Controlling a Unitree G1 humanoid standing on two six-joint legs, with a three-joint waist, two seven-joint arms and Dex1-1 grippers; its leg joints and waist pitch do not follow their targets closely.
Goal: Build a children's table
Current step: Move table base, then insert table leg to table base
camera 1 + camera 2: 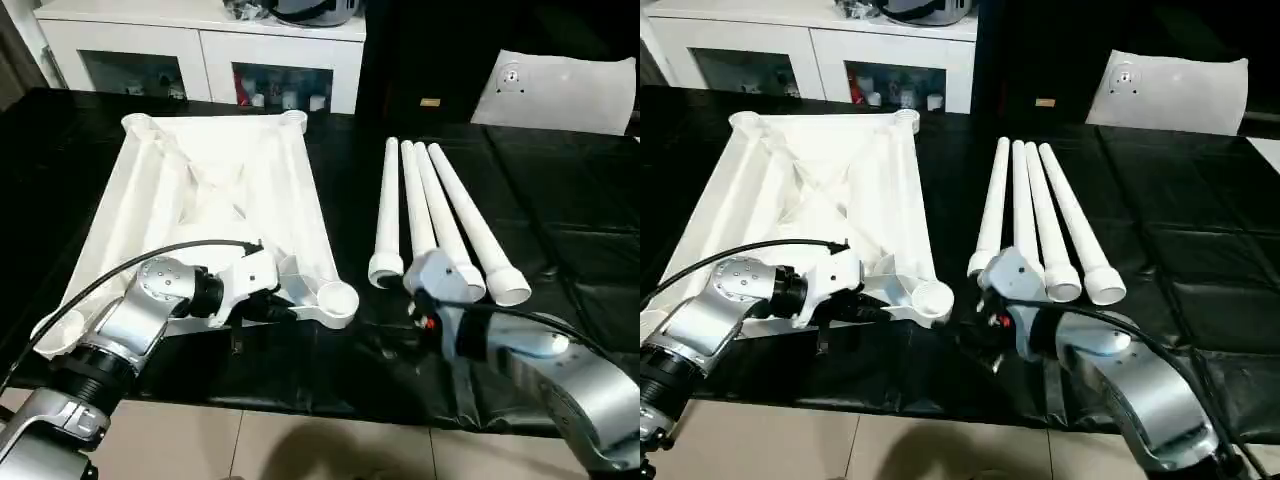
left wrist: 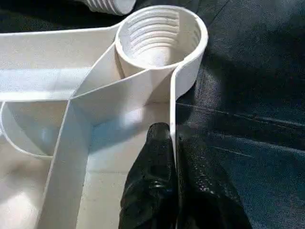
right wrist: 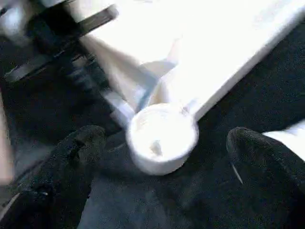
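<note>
Black tabletop (image 1: pixel 560 230): my left gripper (image 2: pixel 172 143) pinches the table top's rim (image 2: pixel 172 102); my right gripper (image 3: pixel 162 167), wide, should take a leg (image 1: pixel 470 225) at two o'clock.

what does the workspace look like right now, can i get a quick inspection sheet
surface: black table, creased covering
job's things: tabletop lying underside up, ribs showing; four legs lying side by side to its right, none fitted; near-right socket empty
clutter: nothing seen
grippers: left gripper shut on the tabletop's rim just left of that socket; right gripper open, fingers either side of the socket, not touching it
cables: black cable looping over the left arm; another along the right arm
surroundings: white cabinet behind the table, white sheet at far right, tiled floor in front
</note>
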